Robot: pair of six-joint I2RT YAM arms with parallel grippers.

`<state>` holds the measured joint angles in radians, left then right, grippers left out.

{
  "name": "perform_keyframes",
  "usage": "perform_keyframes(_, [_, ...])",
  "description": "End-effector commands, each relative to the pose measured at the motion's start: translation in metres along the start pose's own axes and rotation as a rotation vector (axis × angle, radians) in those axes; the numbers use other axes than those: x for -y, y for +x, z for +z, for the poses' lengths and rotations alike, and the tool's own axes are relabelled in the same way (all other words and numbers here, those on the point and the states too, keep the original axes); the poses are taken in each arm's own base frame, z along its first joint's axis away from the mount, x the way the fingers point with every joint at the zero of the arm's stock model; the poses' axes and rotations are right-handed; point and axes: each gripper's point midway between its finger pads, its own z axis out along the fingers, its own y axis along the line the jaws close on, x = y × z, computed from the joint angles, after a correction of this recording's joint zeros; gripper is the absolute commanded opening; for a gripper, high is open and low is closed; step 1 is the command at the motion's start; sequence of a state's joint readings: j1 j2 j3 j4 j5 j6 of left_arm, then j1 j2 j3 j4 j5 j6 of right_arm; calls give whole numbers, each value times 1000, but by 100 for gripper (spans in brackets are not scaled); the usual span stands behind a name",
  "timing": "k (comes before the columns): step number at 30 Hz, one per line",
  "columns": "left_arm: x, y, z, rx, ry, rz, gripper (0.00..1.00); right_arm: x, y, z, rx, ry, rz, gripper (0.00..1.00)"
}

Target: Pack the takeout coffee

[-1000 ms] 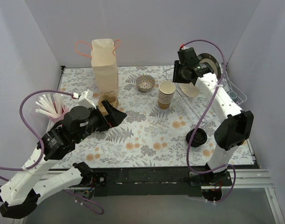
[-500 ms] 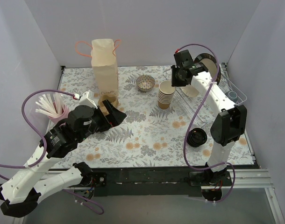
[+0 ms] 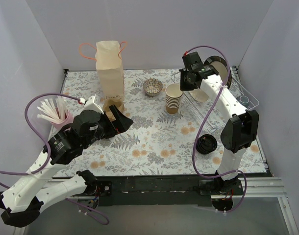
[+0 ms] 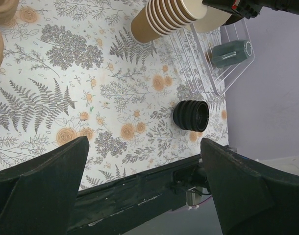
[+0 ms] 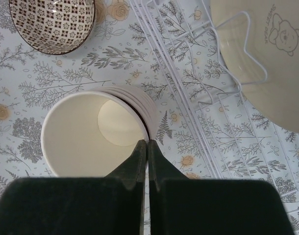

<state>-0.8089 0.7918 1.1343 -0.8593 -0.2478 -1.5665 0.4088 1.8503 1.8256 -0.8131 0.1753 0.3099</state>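
Floral tabletop [image 3: 154,142]: right fingers [image 5: 135,169] now pressed together at cup stack [image 5: 81,139] rim; left fingers [image 4: 41,181] still spread.

Paper bag [image 3: 110,68] back left, bowl [image 3: 152,86] to its right, cup stack [image 3: 174,100] between bowl and rack [image 3: 196,105], lid [image 3: 207,144] front right.

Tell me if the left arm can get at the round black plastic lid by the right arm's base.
Probably yes: the open left gripper faces the round black plastic lid across bare floral tablecloth, nothing between. The right arm's elbow hangs close beside it, though.
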Motion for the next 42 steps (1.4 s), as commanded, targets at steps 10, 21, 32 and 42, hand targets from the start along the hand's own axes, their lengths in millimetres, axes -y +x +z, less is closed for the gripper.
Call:
perform_keyframes(10, [8, -8, 2, 29, 23, 21, 98, -13, -34, -46, 130, -81, 26, 1])
perform_keyframes(21, [7, -8, 2, 29, 25, 33, 98, -24, -67, -92, 227, -151, 51, 1])
perform_keyframes(32, [0, -11, 1, 45, -11, 52, 98, -66, -34, -154, 213, -467, 38, 1])
perform_keyframes(42, [-13, 8, 12, -23, -61, 57, 98, -95, 116, -143, 93, -509, -27, 1])
